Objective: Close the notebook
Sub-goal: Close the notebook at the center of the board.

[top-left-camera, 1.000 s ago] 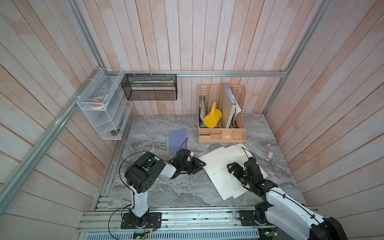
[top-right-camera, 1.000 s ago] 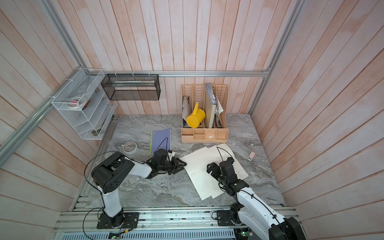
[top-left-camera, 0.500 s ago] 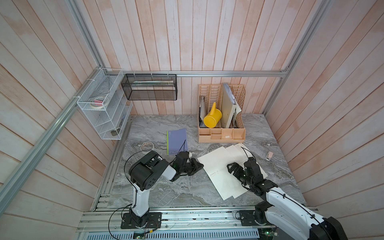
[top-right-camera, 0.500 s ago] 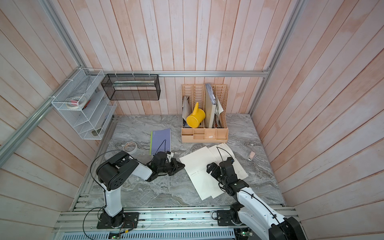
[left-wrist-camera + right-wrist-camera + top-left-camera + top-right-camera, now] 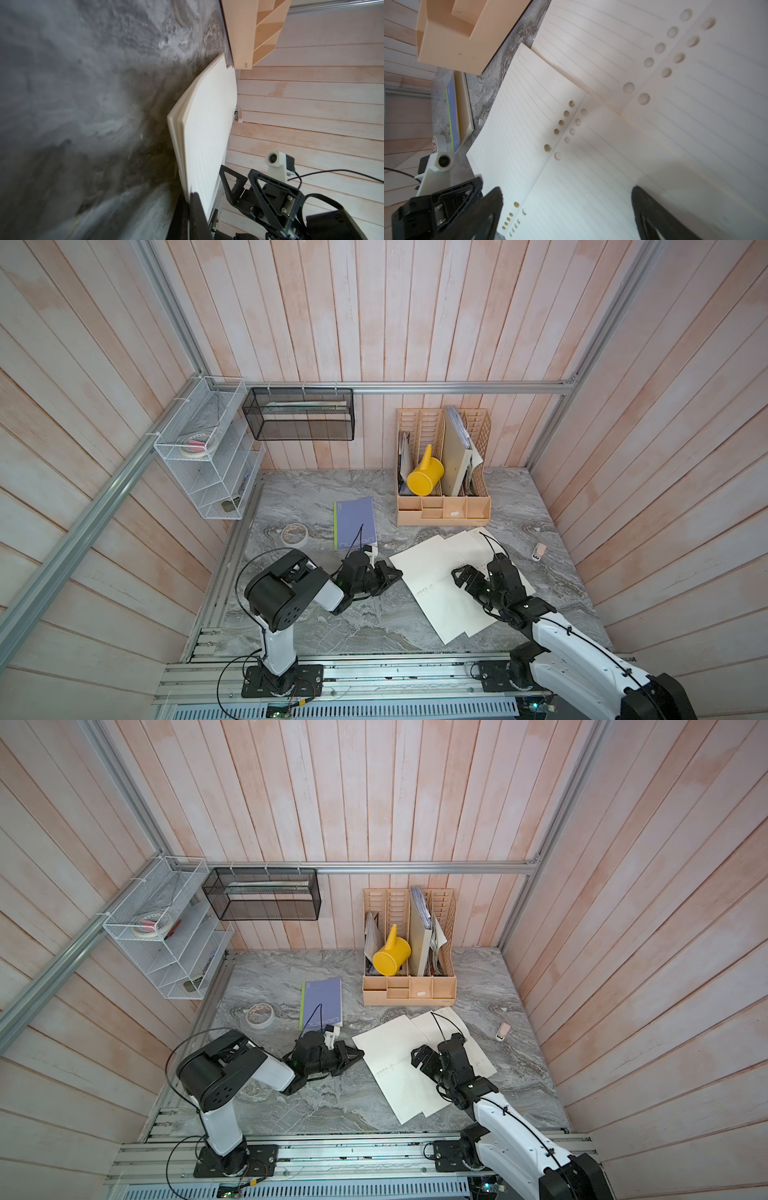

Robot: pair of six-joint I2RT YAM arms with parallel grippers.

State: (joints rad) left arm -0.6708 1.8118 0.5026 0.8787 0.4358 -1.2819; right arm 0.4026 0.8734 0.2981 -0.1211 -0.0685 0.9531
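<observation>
The notebook (image 5: 432, 572) (image 5: 395, 1052) lies open on the marble table, cream lined pages up, with punched holes along its fold (image 5: 560, 133). My left gripper (image 5: 397, 572) (image 5: 360, 1052) (image 5: 192, 199) lies low on the table at the notebook's left edge. It is shut on the left edge of the far pages (image 5: 205, 128), which lift slightly off the table. My right gripper (image 5: 471, 580) (image 5: 424, 1056) (image 5: 566, 193) hovers open over the near page, with nothing between its fingers (image 5: 492, 199).
A second open pad of cream pages (image 5: 478, 543) lies partly under the notebook. A closed purple book (image 5: 354, 522) and a tape roll (image 5: 294, 533) lie behind the left arm. A peach organizer (image 5: 442, 506) with a yellow can (image 5: 424, 477) stands at the back. A small pink object (image 5: 539, 551) lies at the right.
My left gripper has gone from open to shut on the notebook's left page edge, and its arm has folded back a little. The right arm has not moved.
</observation>
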